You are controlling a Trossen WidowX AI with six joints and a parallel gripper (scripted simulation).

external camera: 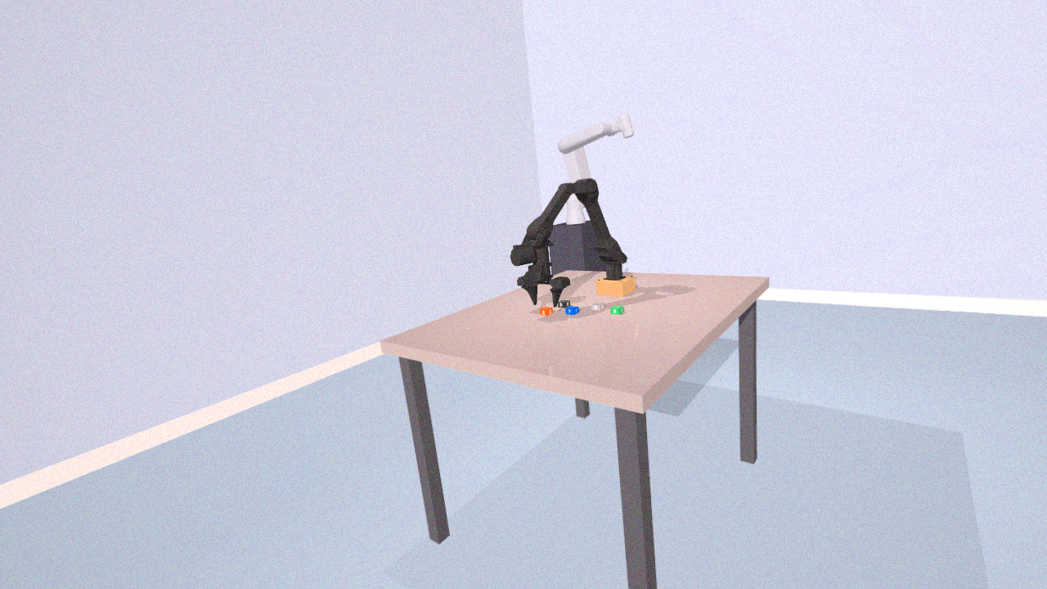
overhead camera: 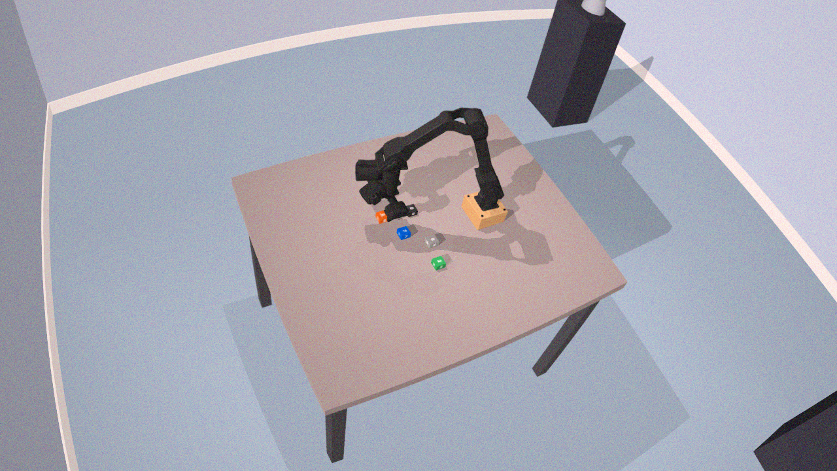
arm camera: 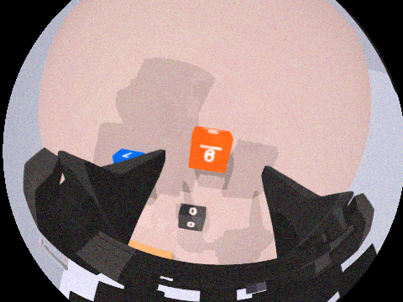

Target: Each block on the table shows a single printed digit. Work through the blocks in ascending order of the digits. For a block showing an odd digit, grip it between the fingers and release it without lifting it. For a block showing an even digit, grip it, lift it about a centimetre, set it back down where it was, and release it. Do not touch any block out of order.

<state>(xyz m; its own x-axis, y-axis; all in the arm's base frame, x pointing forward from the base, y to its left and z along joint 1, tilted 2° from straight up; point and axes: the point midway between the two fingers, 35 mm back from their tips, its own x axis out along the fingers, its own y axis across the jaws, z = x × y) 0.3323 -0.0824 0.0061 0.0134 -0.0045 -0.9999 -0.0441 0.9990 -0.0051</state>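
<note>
Five small cubic blocks sit on the pinkish-brown rectangular tabletop (overhead camera: 351,328) (external camera: 549,351) (arm camera: 294,54), and the black jaws are spread wide with nothing clamped, right over by the bright orange block (overhead camera: 381,216) (external camera: 545,311) (arm camera: 211,148)! Near it lie a black block (overhead camera: 412,209) (external camera: 563,303) (arm camera: 192,217) showing 0 and a blue block (overhead camera: 403,233) (external camera: 572,310) (arm camera: 128,155), with a pale grey block (overhead camera: 431,241) (external camera: 598,307) and a green block (overhead camera: 438,263) (external camera: 617,310) out beyond the blue.

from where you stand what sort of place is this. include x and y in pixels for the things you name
Probably a robotics lab or test room: a black robot arm (overhead camera: 433,129) (external camera: 554,208) on a table (overhead camera: 374,328) (external camera: 512,343), a second, white arm (external camera: 586,139) behind it, and small digit-marked blocks, such as the orange one (overhead camera: 381,217) (external camera: 545,311) (arm camera: 211,149).
</note>
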